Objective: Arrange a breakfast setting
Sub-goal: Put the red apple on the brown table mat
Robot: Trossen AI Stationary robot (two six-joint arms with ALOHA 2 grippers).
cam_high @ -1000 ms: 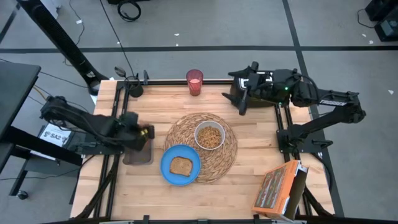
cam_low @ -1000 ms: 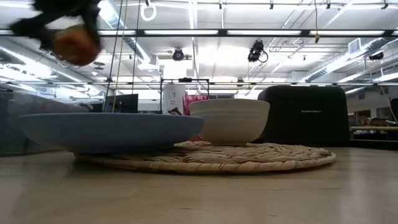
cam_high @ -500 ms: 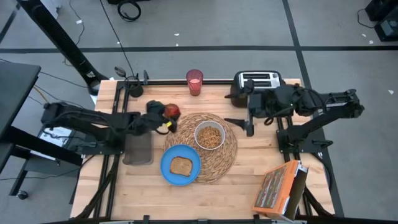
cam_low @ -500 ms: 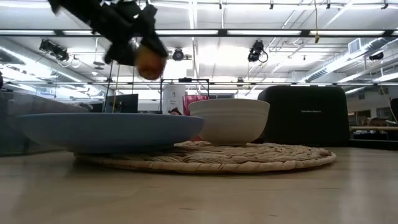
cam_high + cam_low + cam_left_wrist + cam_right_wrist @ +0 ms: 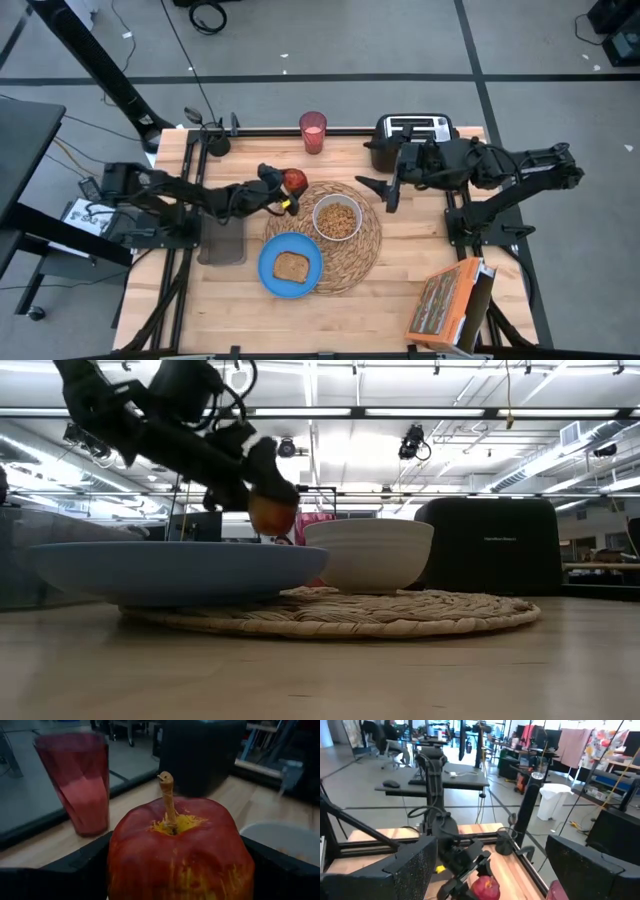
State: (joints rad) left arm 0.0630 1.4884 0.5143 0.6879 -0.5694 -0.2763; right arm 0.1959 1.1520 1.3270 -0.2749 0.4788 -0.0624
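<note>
Our left claw [image 5: 284, 190] clamps the apple [image 5: 294, 181] by its sides, stem up, above the mat [image 5: 368, 248] edge beside the bowl [image 5: 337, 218]. It looks firm, smooth, round: grip its widest part. Our right claw [image 5: 385, 190] gapes, holding nothing.

A: The apple [image 5: 177, 855]?
B: Red, streaked yellow round a brown stem. The cup [image 5: 313, 131] is pink.
A: And the mat [image 5: 365, 255]?
B: Pale woven straw. It carries a blue plate [image 5: 272, 273] with brown toast [image 5: 291, 266] and a white bowl [image 5: 327, 208].
A: The worktop [image 5: 400, 275]?
B: Light wood; the box [image 5: 446, 304] is orange.
</note>
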